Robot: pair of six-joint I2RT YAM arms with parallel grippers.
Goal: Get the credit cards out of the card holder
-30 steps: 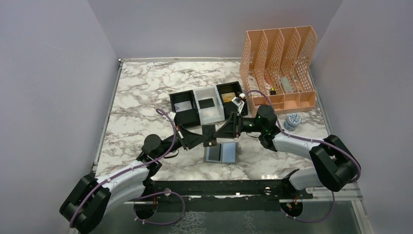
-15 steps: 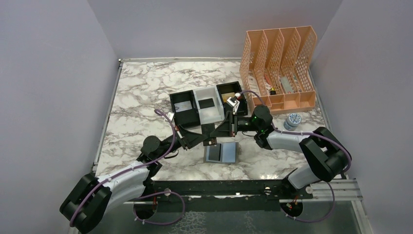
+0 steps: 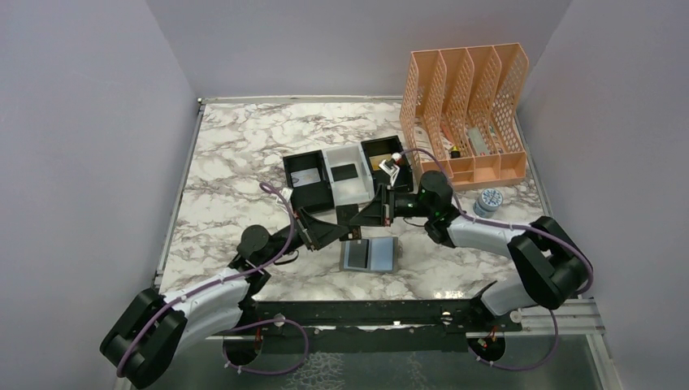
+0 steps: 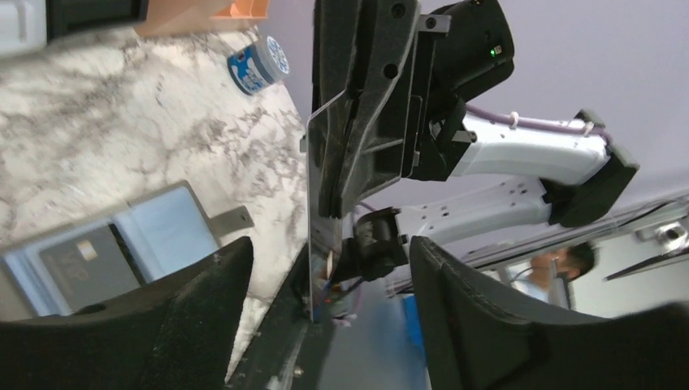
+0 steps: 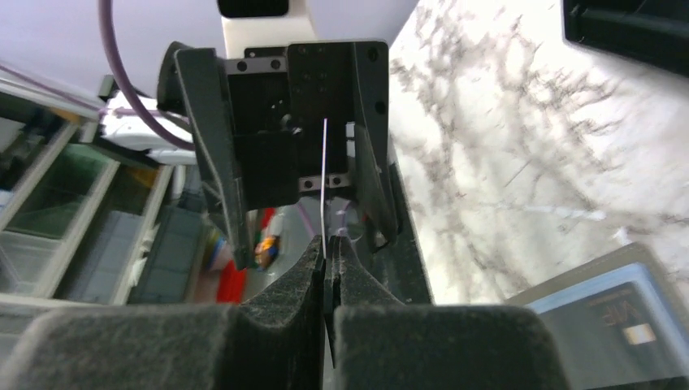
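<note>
Just past the open card holder (image 3: 369,254), one credit card (image 4: 323,195) is clamped in the right gripper (image 5: 326,253)

Both arms reach toward the middle of the marble table (image 3: 244,154) and meet tip to tip, raised off its surface. The right gripper is clenched on the thin credit card, pinching one edge. Its wrist view shows the card edge-on, as a pale line running from the closed tips toward the left gripper (image 4: 327,248). The left gripper faces it with jaws released and spread wide. Its fingers (image 4: 195,317) stand one on each side of the card, apart from it. From the left wrist the card's face reads grey and glossy; any print on it is too faint to tell.

The card holder lies flat and opened on the table, just on the near side of the two grippers, blue-grey inside up. A second card (image 5: 621,321), dark with a small chip, sits in its left-hand panel as seen from above.

Beyond the grippers stands a black-and-white tray (image 3: 349,193). To its right is a peach mesh file rack (image 3: 467,89), with a small blue-and-white tin (image 3: 488,200) in front of it.
</note>
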